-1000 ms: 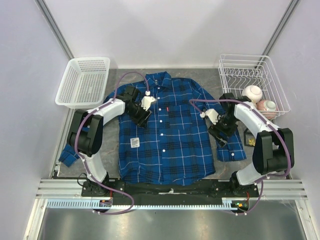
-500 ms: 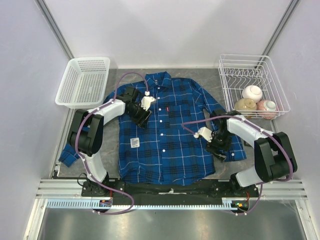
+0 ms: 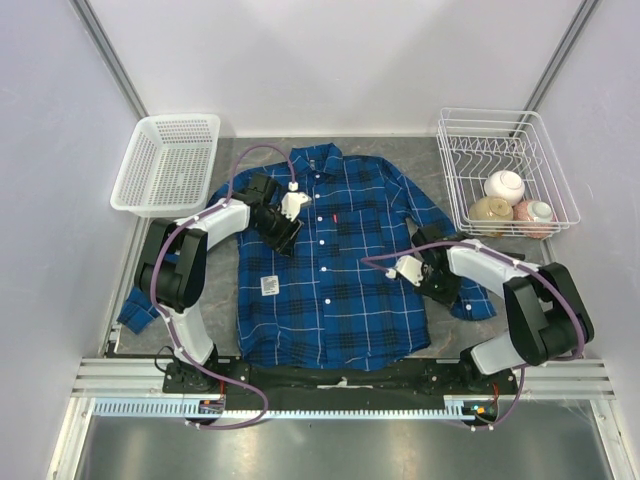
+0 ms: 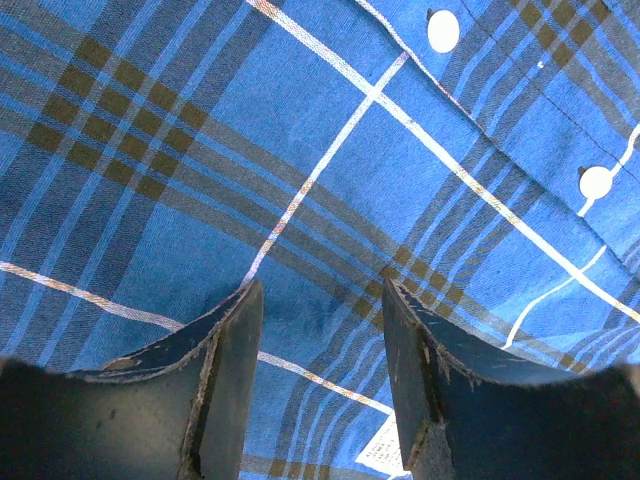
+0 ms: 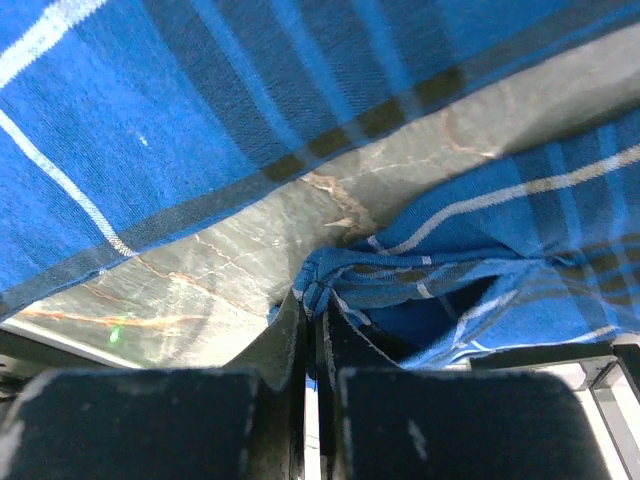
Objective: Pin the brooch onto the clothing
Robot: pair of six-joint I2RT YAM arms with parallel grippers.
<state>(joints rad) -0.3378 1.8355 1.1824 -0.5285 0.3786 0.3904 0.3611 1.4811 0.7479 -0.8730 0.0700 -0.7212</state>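
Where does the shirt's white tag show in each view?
Top external: white tag left of centre, on the lower front of the shirt.
Left wrist: only a corner of the tag, at the bottom edge.
Right wrist: not in it.
Shared landmark: the blue plaid shirt fabric, in all three.

- A white plastic basket [image 3: 167, 165] with perforated sides stands at the far left corner of the table.
- A white wire rack [image 3: 490, 111] stands at the far right corner.
- Three bowls sit close together in the rack's near part: white [image 3: 505, 185], tan [image 3: 489, 211], pink [image 3: 539, 212].
- The table [image 3: 420, 150] has a grey, marble-veined top.
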